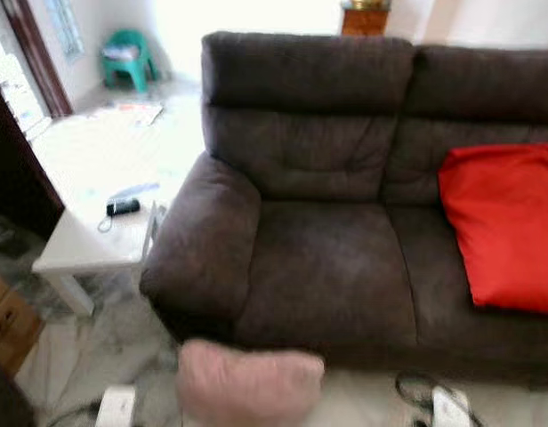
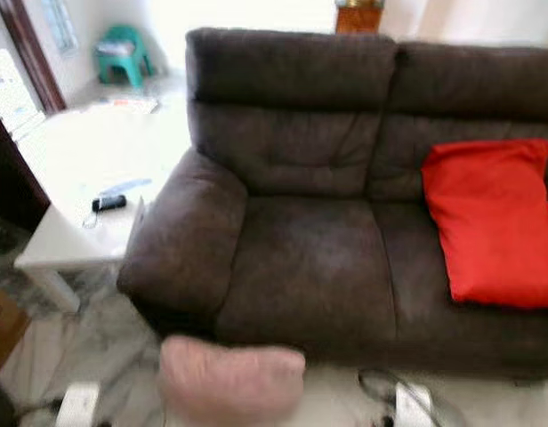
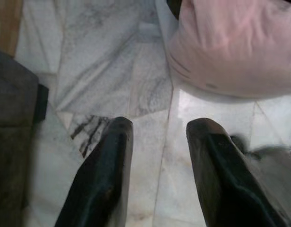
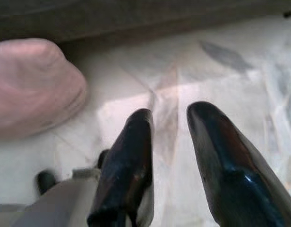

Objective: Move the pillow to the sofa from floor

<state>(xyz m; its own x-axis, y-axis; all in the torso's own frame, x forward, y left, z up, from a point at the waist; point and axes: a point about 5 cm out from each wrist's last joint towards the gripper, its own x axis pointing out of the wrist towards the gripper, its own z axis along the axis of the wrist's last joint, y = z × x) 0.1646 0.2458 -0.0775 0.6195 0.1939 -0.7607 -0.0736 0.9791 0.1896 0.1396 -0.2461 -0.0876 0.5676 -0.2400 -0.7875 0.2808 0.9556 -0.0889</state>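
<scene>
Pillow (image 1: 249,384) is the pink one on the floor, right up against the front of the dark sofa (image 1: 332,267), below the left seat cushion. You're looking at something soft and light that'll squash and sag, so a pinch at one corner probably just lets it flop. I'd squeeze it from both ends, one gripper per side. Its long axis runs left-right, parallel to the sofa front, though the head views are blurry so I can't tell whether it's flat or propped on edge.

Going left to right: left gripper (image 3: 157,137) hovers over the marble with fingers spread, nothing in them, pillow just ahead. Right gripper (image 4: 169,127) is also parted and empty, pillow off to its side.
</scene>
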